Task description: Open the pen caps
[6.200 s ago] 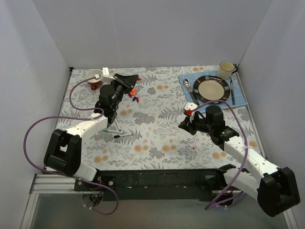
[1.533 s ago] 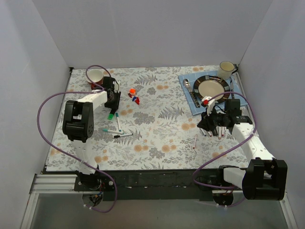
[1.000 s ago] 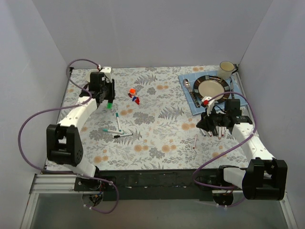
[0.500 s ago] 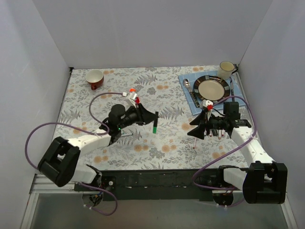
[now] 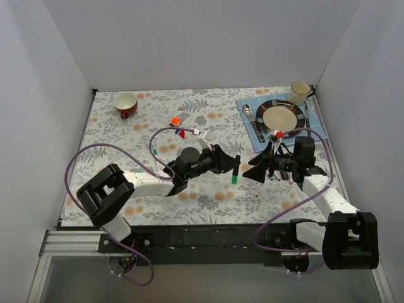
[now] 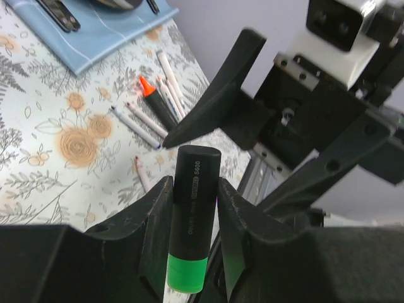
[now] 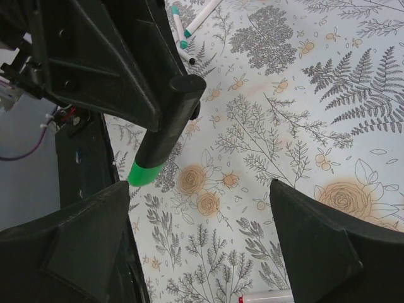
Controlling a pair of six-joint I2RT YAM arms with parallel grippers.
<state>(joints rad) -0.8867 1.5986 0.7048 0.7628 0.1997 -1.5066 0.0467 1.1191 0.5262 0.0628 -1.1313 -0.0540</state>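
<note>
My left gripper (image 5: pixel 231 165) hangs over the middle of the table, shut on a black-barrelled pen (image 6: pixel 192 208). The pen's green cap (image 6: pixel 187 274) points down below the fingers (image 6: pixel 154 240). In the top view the cap (image 5: pixel 234 180) hangs well above the cloth. My right gripper (image 5: pixel 257 165) faces it from the right, open wide, with nothing between its fingers (image 7: pixel 76 240). In the right wrist view the pen (image 7: pixel 170 120) slants in front of the jaws, outside the gap. Loose red, blue and orange pen caps (image 5: pixel 178 129) lie further back. Several uncapped pens (image 5: pixel 281 175) lie under the right arm.
A red cup (image 5: pixel 126 104) stands at the back left. A blue placemat (image 5: pixel 315 129) at the back right carries a plate (image 5: pixel 279 117) and cutlery, with a cream mug (image 5: pixel 300 93) behind. A thin pen (image 5: pixel 258 189) lies near the right gripper. Grey walls close three sides.
The left arm has swung from the back left to the middle, carrying the green-capped pen toward the right gripper. The right gripper has opened wide and turned to face it.
</note>
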